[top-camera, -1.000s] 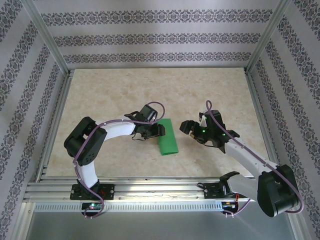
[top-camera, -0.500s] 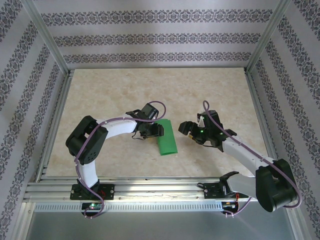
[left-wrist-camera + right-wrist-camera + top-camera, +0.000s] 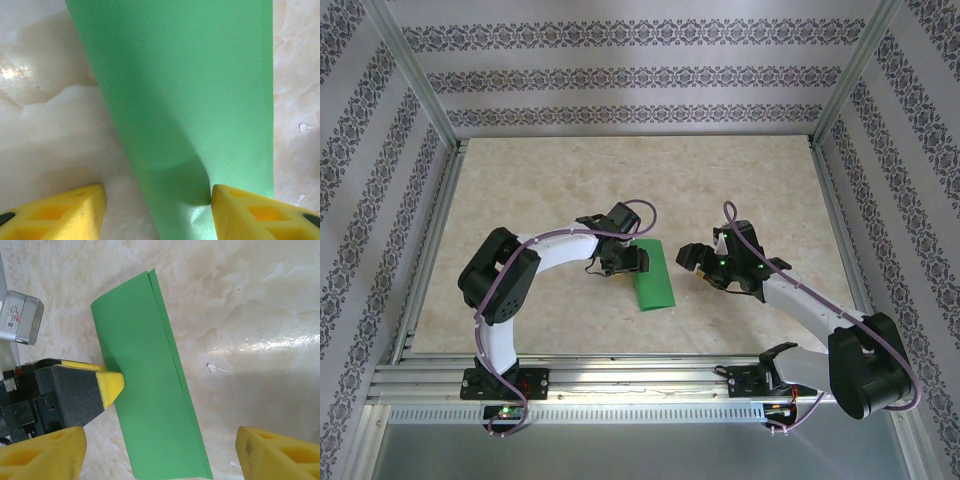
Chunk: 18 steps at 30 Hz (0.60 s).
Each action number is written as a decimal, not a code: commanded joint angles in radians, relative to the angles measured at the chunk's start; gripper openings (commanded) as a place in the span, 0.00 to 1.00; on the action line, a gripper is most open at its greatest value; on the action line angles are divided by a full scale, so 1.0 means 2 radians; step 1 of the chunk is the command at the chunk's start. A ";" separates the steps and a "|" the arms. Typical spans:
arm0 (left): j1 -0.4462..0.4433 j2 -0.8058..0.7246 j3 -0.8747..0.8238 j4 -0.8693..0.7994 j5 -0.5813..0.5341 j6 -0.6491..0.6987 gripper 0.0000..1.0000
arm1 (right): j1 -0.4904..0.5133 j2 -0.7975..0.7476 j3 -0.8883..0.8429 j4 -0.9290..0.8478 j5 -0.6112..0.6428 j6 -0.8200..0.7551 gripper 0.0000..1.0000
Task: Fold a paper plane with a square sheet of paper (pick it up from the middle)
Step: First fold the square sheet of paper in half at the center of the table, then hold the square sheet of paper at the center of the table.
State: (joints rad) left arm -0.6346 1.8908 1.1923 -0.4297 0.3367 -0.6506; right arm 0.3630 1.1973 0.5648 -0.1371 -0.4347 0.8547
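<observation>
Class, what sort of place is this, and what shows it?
Likely a robot test cell: white-and-black robot arms bolted to an aluminium rail, a marble-patterned tabletop, striped patterned walls closing it in.

1. Paper sheet lies on the table, about mid-width and nearer the near edge than the far one. Its long axis runs near to far, slightly slanted.
2. Left gripper sits at the sheet's left edge, beside its far half. Right wrist view: one fingertip of it touches the sheet's left side.
3. Left wrist view: the sheet runs between the two pads. The pad at picture right is against the sheet; the other stands apart on bare table.
4. Right gripper is right of the sheet, near but apart.
5. Left arm base and right arm base stand at the near edge, one on either side of the sheet.
</observation>
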 commanded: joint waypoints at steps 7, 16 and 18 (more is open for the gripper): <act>0.004 0.034 0.011 -0.022 0.007 0.013 0.59 | 0.006 0.002 0.006 0.002 0.000 -0.006 0.78; 0.003 0.050 0.019 -0.027 0.013 0.010 0.61 | 0.005 0.011 0.004 0.001 0.002 -0.008 0.79; 0.004 0.054 0.025 -0.035 0.012 0.013 0.61 | 0.005 0.012 0.004 0.002 0.002 -0.008 0.80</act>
State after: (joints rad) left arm -0.6327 1.9255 1.2411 -0.4843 0.3473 -0.6460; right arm 0.3630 1.2140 0.5652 -0.1368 -0.4351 0.8539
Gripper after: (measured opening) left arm 0.612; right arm 0.793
